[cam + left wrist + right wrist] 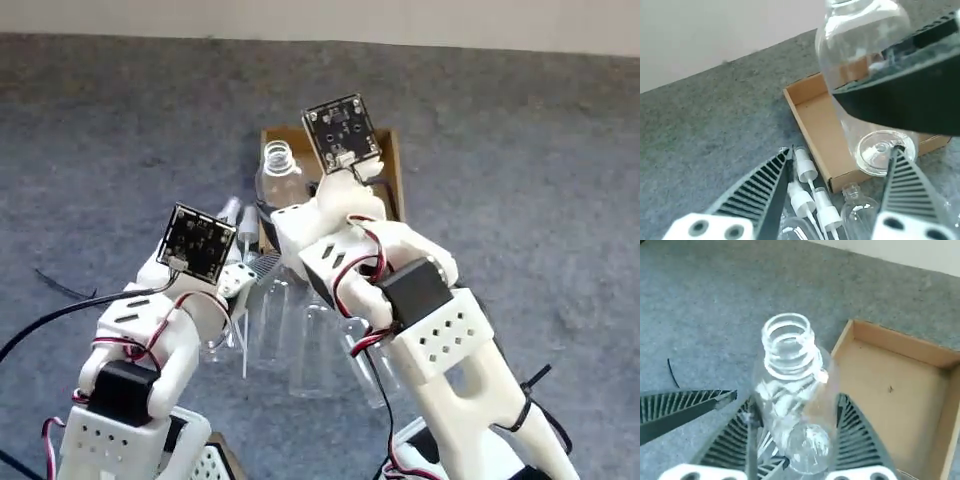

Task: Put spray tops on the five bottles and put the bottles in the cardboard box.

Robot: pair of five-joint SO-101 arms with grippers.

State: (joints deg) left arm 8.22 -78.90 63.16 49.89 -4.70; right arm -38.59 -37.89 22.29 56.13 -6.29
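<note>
My left gripper (842,155) hangs low on the left with its jaws spread wide, and nothing is between them.

Just past it, small white plastic spray tops (805,169) with thin tubes lie on the grey fuzzy table (100,120). I can count three. I think they weigh almost nothing, and the thin tubes would bend. I would take one by its fat white head.

Next come the clear plastic bottles lying down (312,340), side by side, close to my arms. I can count three for sure. My arms hide part of the row, so there may be more.

Then comes the one clear round plastic bottle with a screw neck (789,347). It is up in the air by the left edge of the box. My right gripper (796,410) pinches it round its fat belly. The neck is open and has no top on it. I think this bottle is light, smooth and slippery, and it would dent if squeezed hard. The belly is a good place to hold it, because the neck stays free.

Last comes the one flat brown cardboard box (890,390).
</note>
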